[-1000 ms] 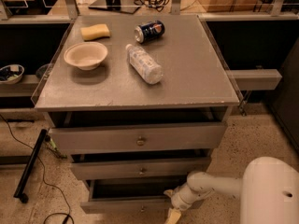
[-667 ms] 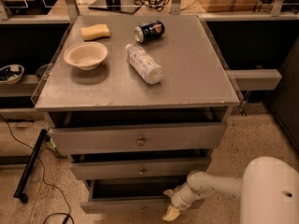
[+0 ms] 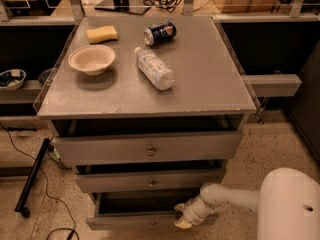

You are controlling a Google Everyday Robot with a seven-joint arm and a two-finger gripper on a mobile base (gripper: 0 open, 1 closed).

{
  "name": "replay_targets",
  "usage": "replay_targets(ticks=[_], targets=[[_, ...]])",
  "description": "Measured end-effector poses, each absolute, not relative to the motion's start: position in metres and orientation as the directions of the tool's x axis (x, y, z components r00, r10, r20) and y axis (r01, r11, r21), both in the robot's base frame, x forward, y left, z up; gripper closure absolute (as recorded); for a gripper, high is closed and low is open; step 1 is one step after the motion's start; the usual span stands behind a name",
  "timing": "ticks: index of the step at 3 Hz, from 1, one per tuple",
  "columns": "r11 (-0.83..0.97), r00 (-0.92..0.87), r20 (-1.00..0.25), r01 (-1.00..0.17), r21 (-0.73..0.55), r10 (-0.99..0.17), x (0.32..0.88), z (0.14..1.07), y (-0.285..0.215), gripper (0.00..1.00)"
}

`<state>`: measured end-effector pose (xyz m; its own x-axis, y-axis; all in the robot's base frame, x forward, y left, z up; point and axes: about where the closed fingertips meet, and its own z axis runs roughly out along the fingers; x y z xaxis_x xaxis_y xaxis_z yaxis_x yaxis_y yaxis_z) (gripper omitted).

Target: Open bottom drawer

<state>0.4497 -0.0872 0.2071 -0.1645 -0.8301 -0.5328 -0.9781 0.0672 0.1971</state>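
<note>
The bottom drawer (image 3: 130,220) is the lowest and narrowest of three grey fronts under the grey cabinet top. It stands pulled out a little, with a dark gap behind its front, and its small knob (image 3: 152,225) is at the frame's lower edge. My gripper (image 3: 181,217) on the white arm sits at the drawer's right end, against the front's upper edge, to the right of the knob.
On the cabinet top (image 3: 210,74) lie a clear plastic bottle (image 3: 154,68), a blue can (image 3: 160,33), a beige bowl (image 3: 92,59) and a yellow sponge (image 3: 102,34). The top drawer (image 3: 148,148) and middle drawer (image 3: 150,179) stick out slightly. A black cable and a bar (image 3: 31,176) lie on the floor at left.
The gripper stays at the bottom drawer's right end. The drawer front and the objects on top show no clear movement.
</note>
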Motion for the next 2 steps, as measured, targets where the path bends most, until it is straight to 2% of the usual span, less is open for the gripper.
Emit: replay_targets(ticks=[2], targets=[[0.067, -0.164, -0.533, -0.978, 0.197, -0.830, 0.4507, 0.2073, -0.0872, 1.00]])
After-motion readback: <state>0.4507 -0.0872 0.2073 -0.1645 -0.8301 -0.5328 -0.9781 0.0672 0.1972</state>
